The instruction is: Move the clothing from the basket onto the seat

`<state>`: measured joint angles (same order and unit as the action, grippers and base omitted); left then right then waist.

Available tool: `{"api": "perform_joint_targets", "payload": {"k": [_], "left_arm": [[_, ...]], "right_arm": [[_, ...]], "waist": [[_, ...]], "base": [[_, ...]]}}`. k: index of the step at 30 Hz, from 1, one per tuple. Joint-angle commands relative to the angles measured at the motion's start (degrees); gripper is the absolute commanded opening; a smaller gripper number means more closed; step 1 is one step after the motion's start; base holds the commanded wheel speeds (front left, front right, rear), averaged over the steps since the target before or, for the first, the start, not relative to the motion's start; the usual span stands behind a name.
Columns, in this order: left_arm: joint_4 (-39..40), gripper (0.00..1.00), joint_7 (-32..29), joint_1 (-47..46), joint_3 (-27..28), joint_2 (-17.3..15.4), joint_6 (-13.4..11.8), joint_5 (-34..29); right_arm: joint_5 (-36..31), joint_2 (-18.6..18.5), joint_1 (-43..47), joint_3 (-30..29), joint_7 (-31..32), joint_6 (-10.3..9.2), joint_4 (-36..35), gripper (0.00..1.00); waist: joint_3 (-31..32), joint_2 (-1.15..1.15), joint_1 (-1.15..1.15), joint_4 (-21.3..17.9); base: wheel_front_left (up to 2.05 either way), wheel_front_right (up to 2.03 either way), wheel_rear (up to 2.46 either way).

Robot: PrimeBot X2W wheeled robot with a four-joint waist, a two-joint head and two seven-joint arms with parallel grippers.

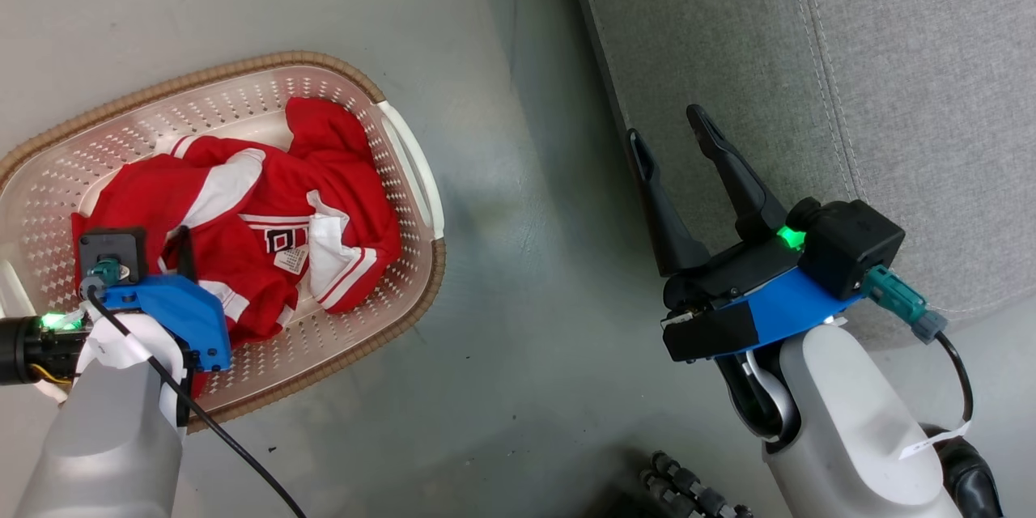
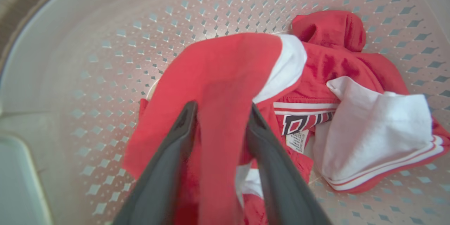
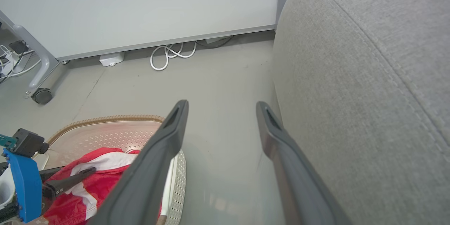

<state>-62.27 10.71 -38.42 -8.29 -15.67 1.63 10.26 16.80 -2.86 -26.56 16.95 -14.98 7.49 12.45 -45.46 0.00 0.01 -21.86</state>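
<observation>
Step in hand: grabbing. Left end effector (image 2: 221,107) down in the basket (image 1: 243,69), fingers apart on both sides of a fold of the red clothing (image 2: 228,63), not squeezed shut yet by the look of it. Right end effector (image 1: 668,127) wide open, holding nothing, just beside the seat (image 1: 809,57). Next, likely: squeeze the fold tight, lift up over the rim, carry across to the seat.
</observation>
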Motion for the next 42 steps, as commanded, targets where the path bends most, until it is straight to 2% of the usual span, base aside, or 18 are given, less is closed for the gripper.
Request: {"api": "perform_joint_targets", "payload": {"k": [1, 17, 23, 29, 34, 42], "left_arm": [[-0.4, 0.00, 0.4, -1.0, -0.3, -0.2, 0.7, 0.4], [-2.6, 0.00, 2.2, -3.0, -1.1, -0.2, 2.4, 1.9], [-3.2, 0.00, 3.3, -2.4, -1.0, 1.0, 3.3, 3.2], [-4.2, 0.00, 4.2, -1.6, -1.6, 4.0, 3.8, 4.0], [-4.1, 0.00, 4.5, 0.2, -2.5, 7.5, 4.8, 4.8], [0.3, 0.00, 4.6, 4.3, -4.7, 11.5, 5.5, 5.3]], "right_arm": [[0.4, 0.0, -0.8, 0.0, -0.3, 0.01, -0.3, 1.00], [0.6, 0.0, -1.7, -0.1, -0.3, 0.01, 0.2, 1.00], [0.5, 0.0, -1.6, -0.1, -0.3, 0.01, 1.0, 1.00], [-0.1, -0.1, -0.6, -0.5, -0.3, 0.01, 2.0, 1.00], [-1.1, -0.1, 1.4, -1.0, -0.3, 0.01, 4.0, 1.00], [-1.3, -0.1, 5.8, -1.1, -0.3, 0.01, 7.5, 1.00]], "waist": [[0.0, 0.00, -0.01, 0.1], [-0.1, 0.00, -0.01, 0.9], [2.4, 0.00, -0.01, 1.9], [7.6, 0.00, -0.01, 3.7], [15.0, 0.00, -0.01, 6.1], [26.0, 0.00, -0.01, 8.9]], "base": [[0.00, 0.00, 0.00], [0.00, 0.00, 0.00], [0.00, 0.00, 0.00], [0.00, 0.00, 0.00], [0.00, 0.00, 0.00], [0.00, 0.00, 0.00]]}}
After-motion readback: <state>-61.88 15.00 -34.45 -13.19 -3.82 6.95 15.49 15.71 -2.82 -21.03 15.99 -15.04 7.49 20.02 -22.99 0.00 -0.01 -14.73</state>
